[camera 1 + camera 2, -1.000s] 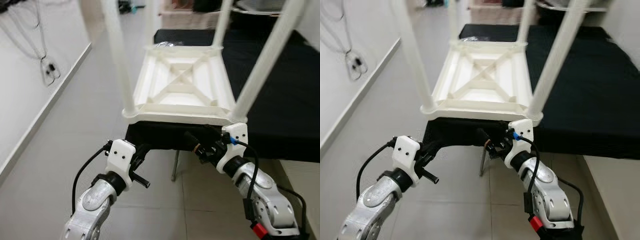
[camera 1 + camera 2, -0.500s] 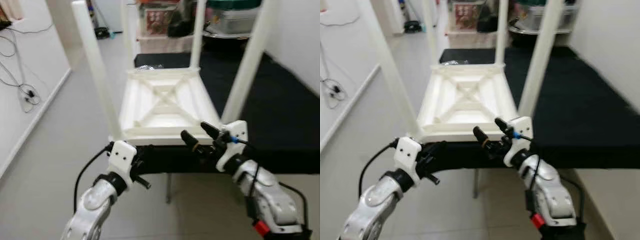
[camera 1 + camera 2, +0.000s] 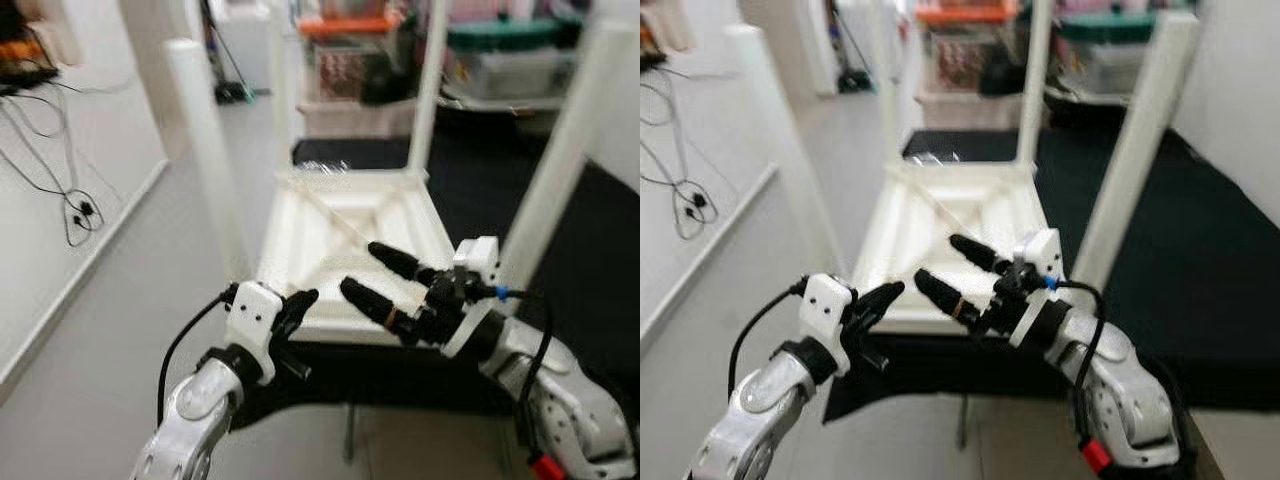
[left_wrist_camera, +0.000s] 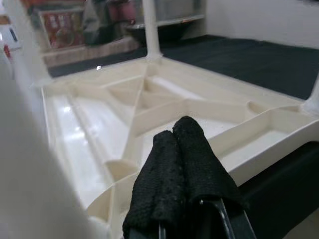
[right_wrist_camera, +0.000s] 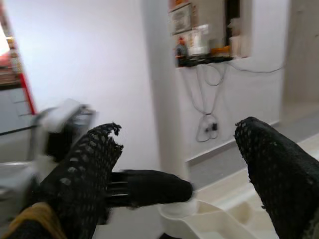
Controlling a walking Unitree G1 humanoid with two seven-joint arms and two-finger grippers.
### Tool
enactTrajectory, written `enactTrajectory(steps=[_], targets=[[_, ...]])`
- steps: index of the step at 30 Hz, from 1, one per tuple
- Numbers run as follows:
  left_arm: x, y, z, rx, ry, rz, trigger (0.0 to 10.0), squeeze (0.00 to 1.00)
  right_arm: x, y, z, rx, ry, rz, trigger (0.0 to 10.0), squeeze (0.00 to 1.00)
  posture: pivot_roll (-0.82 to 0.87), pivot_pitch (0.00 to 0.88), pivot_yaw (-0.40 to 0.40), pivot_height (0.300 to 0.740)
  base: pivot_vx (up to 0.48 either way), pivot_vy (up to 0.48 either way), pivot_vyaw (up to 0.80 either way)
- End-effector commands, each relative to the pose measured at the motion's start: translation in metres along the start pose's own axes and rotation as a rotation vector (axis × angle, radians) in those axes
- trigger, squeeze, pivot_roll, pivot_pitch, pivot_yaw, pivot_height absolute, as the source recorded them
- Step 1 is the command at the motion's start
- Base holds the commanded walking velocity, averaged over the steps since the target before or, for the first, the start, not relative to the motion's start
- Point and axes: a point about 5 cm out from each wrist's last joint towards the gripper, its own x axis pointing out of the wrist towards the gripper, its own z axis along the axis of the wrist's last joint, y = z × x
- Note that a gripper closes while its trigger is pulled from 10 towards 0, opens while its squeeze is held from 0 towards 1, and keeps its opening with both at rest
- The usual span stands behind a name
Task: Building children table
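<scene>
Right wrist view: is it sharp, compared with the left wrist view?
Right wrist view: blurred, the white upright table leg and wall smeared. Left wrist view: sharper, ribs of the upturned white plastic table readable, with glare on its glossy surface.

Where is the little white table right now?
The white table lies upside down, legs pointing up, on a black surface straight ahead of the robot, with the left gripper and right gripper at its near edge.
</scene>
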Motion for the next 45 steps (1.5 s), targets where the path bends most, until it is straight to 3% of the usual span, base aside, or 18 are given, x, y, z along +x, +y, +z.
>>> enactTrajectory(steps=[1,7,11,15,21,24,28,31,33,34,40,45], targets=[[0.002,-0.003,0.001,-0.031,-0.009,-0.011,10.0,0.00,-0.006,-0.002,0.002,0.006,0.007,0.000,10.0,0.00,-0.04,0.000,0.001,0.740,0.000,0.000,0.00],[0.002,-0.007,-0.001,0.003,-0.002,-0.050,10.0,0.00,-0.006,-0.003,0.006,-0.001,0.001,0.006,10.0,0.00,-0.04,0.004,0.001,0.740,0.000,-0.292,0.00],[0.003,-0.010,0.001,-0.028,-0.019,-0.057,10.0,0.00,-0.007,-0.006,0.018,-0.021,-0.024,0.022,10.0,0.00,-0.04,0.007,0.000,0.740,0.000,-0.440,0.00],[0.004,-0.011,0.001,-0.041,-0.024,-0.059,10.0,0.00,-0.006,-0.008,0.037,-0.060,-0.072,0.040,10.0,0.00,-0.04,0.011,0.004,0.740,0.000,-0.430,0.00],[0.005,-0.005,0.000,0.000,-0.027,-0.018,10.0,0.00,0.005,-0.007,0.084,-0.203,-0.179,0.053,10.0,0.00,-0.04,0.015,0.008,0.740,0.000,0.000,0.00],[0.005,-0.005,-0.001,0.006,-0.024,-0.011,10.0,0.00,0.012,-0.015,0.118,-0.335,-0.250,-0.056,10.0,0.00,-0.05,0.019,0.005,0.740,0.000,0.000,0.00],[0.005,-0.004,-0.002,0.006,-0.022,-0.002,10.0,0.00,0.014,-0.022,0.138,-0.386,-0.289,-0.149,10.0,0.00,-0.05,0.019,0.005,0.740,0.000,0.000,0.00],[0.005,-0.004,-0.002,0.005,-0.023,0.000,10.0,0.00,0.014,-0.024,0.140,-0.391,-0.289,-0.166,10.0,0.00,-0.05,0.019,0.005,0.740,0.000,0.000,0.00],[0.005,0.000,-0.002,0.008,-0.028,0.035,10.0,0.00,0.013,-0.028,0.161,-0.440,-0.360,-0.230,10.0,0.00,-0.05,0.022,0.000,0.740,0.000,0.000,0.00],[0.005,0.000,-0.002,0.008,-0.028,0.035,10.0,0.00,0.013,-0.028,0.161,-0.440,-0.360,-0.230,10.0,0.00,-0.05,0.022,0.000,0.740,0.000,0.000,0.00],[0.004,0.004,-0.002,0.012,-0.037,0.070,10.0,0.00,0.006,-0.041,0.199,-0.534,-0.453,-0.458,10.0,0.00,-0.05,0.024,-0.005,0.740,0.000,0.000,0.00],[0.004,0.004,-0.002,0.011,-0.037,0.071,10.0,0.00,-0.002,-0.055,0.199,-0.551,-0.430,-0.613,10.0,0.00,-0.05,0.025,-0.004,0.740,0.000,0.000,0.00]])
